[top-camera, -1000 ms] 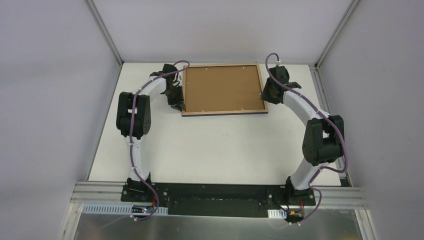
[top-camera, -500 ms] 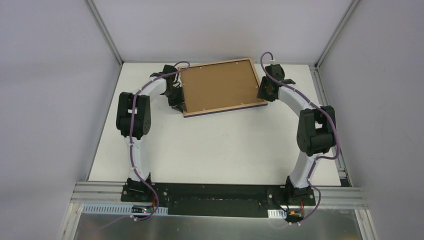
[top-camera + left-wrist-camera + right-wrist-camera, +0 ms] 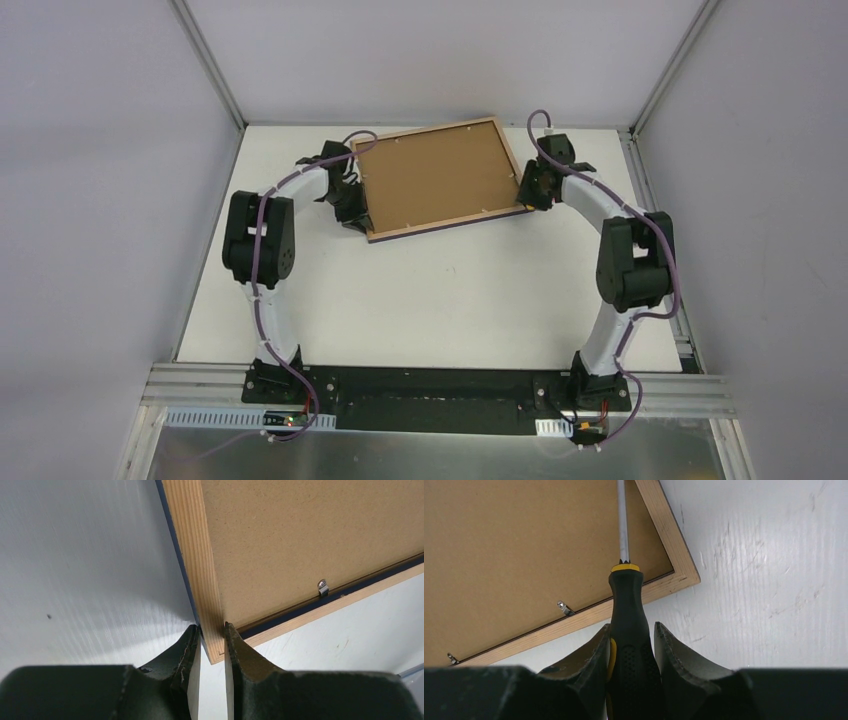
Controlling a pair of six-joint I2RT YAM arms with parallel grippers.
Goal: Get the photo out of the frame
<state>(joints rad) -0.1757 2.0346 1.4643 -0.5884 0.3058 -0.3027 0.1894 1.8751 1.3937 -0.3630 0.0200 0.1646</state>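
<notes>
Where the white desk [image 3: 430, 300] runs back to its far edge, pale lilac-grey walls [image 3: 100, 150] close it in on three sides, with bare aluminium posts [image 3: 205, 60] rising at the two far corners. Faint scuffs and scratches mark the desk top. On the far half sits the frame [image 3: 450, 221], back upward and turned askew to the desk's edges, between the two arms. Its rim is light wood with a thin navy edge along the outside. A brown backing board [image 3: 438, 177] fills it, held by small metal tabs [image 3: 323, 587]. The left fingers [image 3: 186, 652] are pinched nearly closed on the wooden rim at the frame's near-left corner. The right fingers [image 3: 674, 650] clamp a screwdriver [image 3: 626, 610] by its black-and-yellow handle, its steel shaft reaching over the board near the right-hand corner.
</notes>
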